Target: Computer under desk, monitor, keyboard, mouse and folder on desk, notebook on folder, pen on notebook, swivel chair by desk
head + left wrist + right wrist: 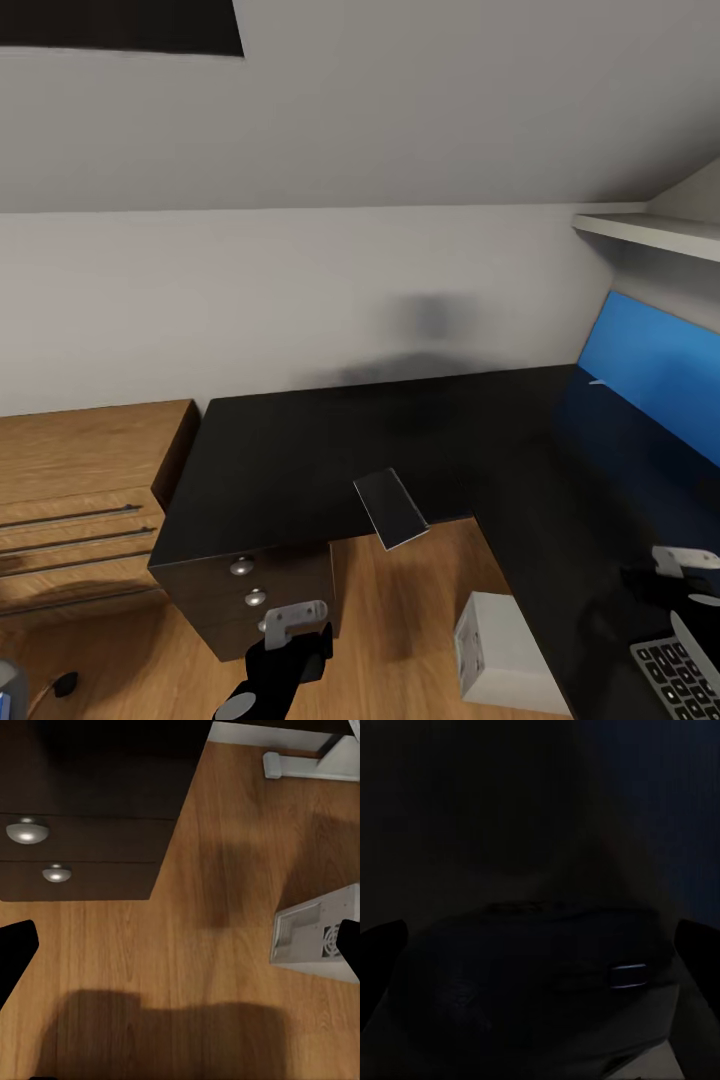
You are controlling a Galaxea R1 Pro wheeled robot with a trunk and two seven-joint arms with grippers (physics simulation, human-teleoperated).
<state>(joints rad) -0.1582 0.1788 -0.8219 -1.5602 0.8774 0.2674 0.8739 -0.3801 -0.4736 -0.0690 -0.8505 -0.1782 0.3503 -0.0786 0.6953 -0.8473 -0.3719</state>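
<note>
Black L-shaped counter [330,450] against the white wall, wooden dresser [80,480] just beside its left end. Blue-lit monitor [650,370] upright on the right wing of the counter, so that part reads as done. Keyboard [680,675] flat on the same wing, nearer the robot, with only a corner in frame. Computer [500,650] on the wood floor [187,892] in the knee gap, beside the drawer unit [250,590], partly tucked under the counter edge, which fits the "under the desk" condition.

Flat dark-grey slab [392,508] at the inner corner of the counter, overhanging the edge and tilted, so likely to slide if nudged. Folder or notebook, cannot tell which.

Left claw [295,625] low in front of the drawers, spread wide and holding nothing. In the left wrist view its fingertips [15,945] sit at the frame sides with floor and computer between. Parked out of the way, by the look of it.

Right claw [690,575] over the right wing, between monitor and keyboard. Right wrist view very dark: fingertips [382,937] set wide apart, with a rounded dark shape [532,975] between and below them. Possibly the mouse, not gripped. Judged step: lining up on that shape, to seat it beside the keyboard
</note>
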